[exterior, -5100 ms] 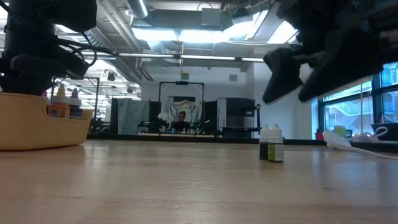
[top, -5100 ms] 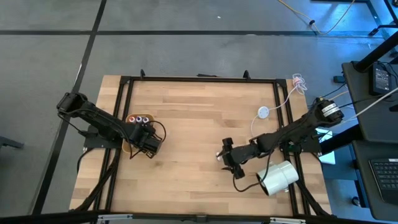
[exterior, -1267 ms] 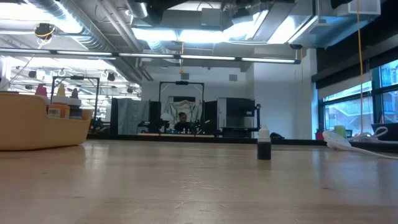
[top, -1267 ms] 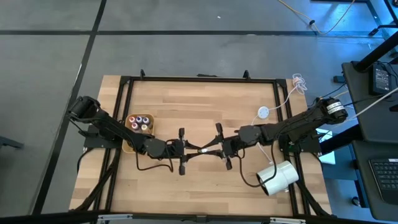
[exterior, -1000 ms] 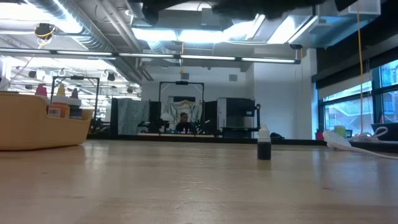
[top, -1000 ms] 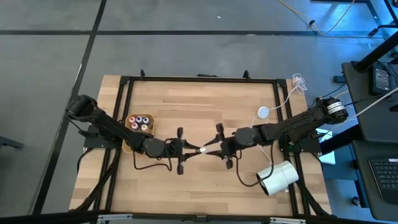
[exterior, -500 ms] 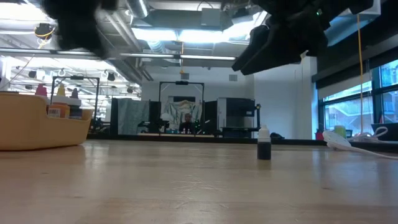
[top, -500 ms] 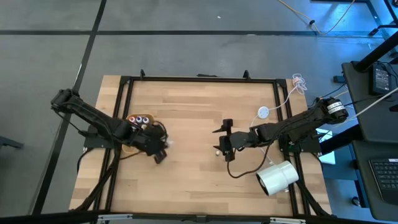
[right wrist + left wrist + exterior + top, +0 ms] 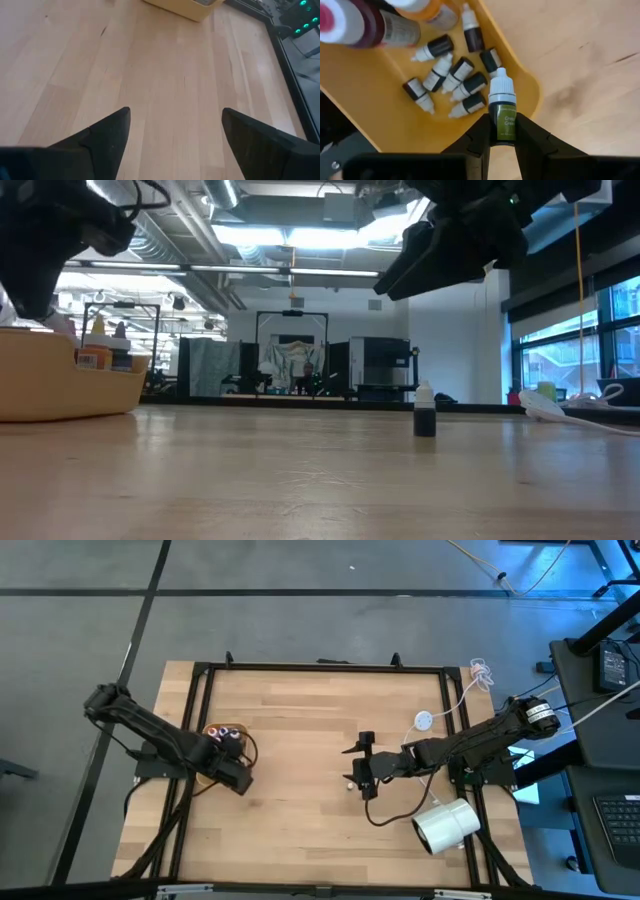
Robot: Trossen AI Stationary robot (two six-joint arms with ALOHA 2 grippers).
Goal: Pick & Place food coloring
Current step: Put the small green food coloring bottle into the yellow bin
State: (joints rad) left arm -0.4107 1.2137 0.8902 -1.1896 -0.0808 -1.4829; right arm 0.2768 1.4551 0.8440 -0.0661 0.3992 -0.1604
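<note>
Gripping a green food coloring bottle [image 9: 502,113], the left pincer [image 9: 501,142] is hovering over the tan tray [image 9: 365,100] holding more bottles. The right pincer [image 9: 172,135] is hanging wide apart above the worktop [image 9: 310,800], near another bottle [image 9: 425,411].

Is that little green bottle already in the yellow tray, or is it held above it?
Held above. The left gripper is shut on the green bottle, over the tray, not among the loose bottles inside.

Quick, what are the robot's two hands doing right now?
Left gripper: shut on a green bottle, over the tray.
Right gripper: open, holding nothing.
</note>
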